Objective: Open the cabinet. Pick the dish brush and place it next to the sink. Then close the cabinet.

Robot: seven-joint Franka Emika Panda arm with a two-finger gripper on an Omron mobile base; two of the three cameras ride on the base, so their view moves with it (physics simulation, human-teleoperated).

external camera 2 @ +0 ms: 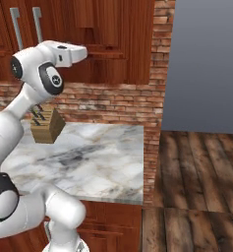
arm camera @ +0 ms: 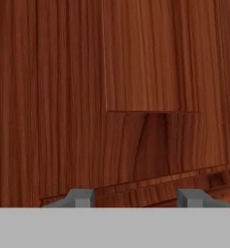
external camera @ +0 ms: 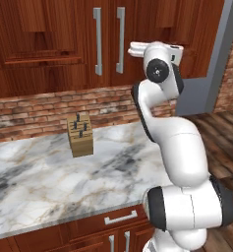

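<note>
My gripper (arm camera: 136,197) is raised high in front of the wall units, above the marble counter (external camera: 49,187), and points straight at reddish-brown wood. In the hand view my two fingertips (arm camera: 80,197) stand well apart with nothing between them, so I have hold of nothing; the jaws are partly open, and how far exactly I cannot tell. What fills the space ahead of them is a wooden panel (arm camera: 140,58) with a raised frame and a lower ledge just above the tips.

The cabinet (external camera: 108,44) is to the left of my hand in the left base view, directly above the counter's brick backsplash (external camera: 39,110). Both its doors are shut, and their two long silver bar handles (external camera: 98,42) stand upright side by side near the middle seam. My hand is beside those handles, not on them.

On the counter, below the cabinet and close to the backsplash, sits a wooden knife block (external camera: 80,135) with dark handles sticking out of its top.
</note>
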